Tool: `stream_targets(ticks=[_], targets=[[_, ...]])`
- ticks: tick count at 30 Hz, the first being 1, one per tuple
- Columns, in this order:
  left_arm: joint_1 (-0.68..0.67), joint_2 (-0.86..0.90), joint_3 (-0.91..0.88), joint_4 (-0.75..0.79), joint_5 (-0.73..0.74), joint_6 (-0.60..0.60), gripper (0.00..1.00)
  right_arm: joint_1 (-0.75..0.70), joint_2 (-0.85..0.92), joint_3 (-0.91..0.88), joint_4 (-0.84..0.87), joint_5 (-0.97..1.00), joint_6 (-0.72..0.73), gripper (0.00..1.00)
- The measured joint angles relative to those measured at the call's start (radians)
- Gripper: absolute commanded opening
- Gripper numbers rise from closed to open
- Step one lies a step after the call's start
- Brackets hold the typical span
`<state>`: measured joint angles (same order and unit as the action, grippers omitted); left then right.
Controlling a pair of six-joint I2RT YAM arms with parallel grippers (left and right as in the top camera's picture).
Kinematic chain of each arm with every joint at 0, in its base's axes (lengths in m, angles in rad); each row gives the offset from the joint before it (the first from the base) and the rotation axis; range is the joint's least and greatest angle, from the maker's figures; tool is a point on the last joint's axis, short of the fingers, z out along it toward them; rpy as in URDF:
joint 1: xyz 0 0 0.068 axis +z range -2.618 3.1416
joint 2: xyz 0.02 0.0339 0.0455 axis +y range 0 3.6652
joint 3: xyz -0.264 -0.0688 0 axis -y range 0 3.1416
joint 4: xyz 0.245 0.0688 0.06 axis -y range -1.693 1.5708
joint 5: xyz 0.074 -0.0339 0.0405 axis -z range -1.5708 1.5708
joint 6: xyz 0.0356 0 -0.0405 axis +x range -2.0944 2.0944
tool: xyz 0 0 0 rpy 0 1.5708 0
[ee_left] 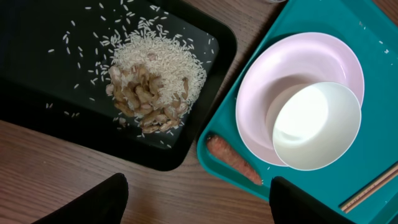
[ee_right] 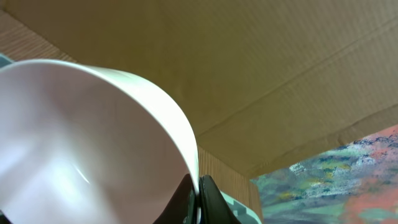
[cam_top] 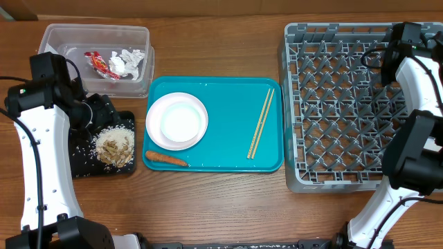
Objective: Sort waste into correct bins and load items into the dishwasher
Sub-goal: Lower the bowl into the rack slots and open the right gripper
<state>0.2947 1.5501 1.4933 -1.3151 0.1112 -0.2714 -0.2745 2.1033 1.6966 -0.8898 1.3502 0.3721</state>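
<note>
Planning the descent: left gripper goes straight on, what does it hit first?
Likely bare wooden table in the gap between black tray and teal tray corner; the carrot sits close. Depth unclear.

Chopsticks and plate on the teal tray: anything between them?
Nothing. Only bare teal tray floor lies between the chopsticks and the plate, shown in the overhead view.

A wooden surface [cam_top: 208,200] of warm brown fills the overhead view, its grain running from 9 to 3 o'clock. Along the 12 o'clock edge lies a paler tan strip [cam_top: 208,5] that looks like cardboard. In the right wrist view, brown corrugated cardboard [ee_right: 261,56] takes up the upper half, with a crease slanting from the centre toward 2 o'clock. At 4 o'clock is a painted patch [ee_right: 336,180] of blue-green, orange and red. The light is soft and even.
</note>
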Motion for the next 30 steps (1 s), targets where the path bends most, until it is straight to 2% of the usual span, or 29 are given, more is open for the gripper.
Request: stream_targets(ticks=[14,15,16,18,20,25,30], targets=[[0.0,0.0,0.0,0.002,0.0,0.0,0.75,0.085,0.0,-0.071,-0.015,0.043,0.05,0.05],[0.0,0.0,0.0,0.002,0.0,0.0,0.75,0.094,0.0,-0.071,-0.027,0.045,0.05,0.15],[0.0,0.0,0.0,0.002,0.0,0.0,0.75,0.1,0.0,-0.071,-0.034,0.045,0.05,0.32],[0.0,0.0,0.0,0.002,0.0,0.0,0.75,0.116,0.0,-0.073,-0.056,0.04,0.058,0.45],[0.0,0.0,0.0,0.002,0.0,0.0,0.75,0.134,0.0,-0.074,-0.07,0.028,0.06,0.48],[0.0,0.0,0.0,0.002,0.0,0.0,0.75,0.164,-0.007,-0.076,-0.072,-0.079,0.062,0.48],[0.0,0.0,0.0,0.002,0.0,0.0,0.76,0.168,-0.094,-0.082,-0.071,-0.228,0.062,0.55]])
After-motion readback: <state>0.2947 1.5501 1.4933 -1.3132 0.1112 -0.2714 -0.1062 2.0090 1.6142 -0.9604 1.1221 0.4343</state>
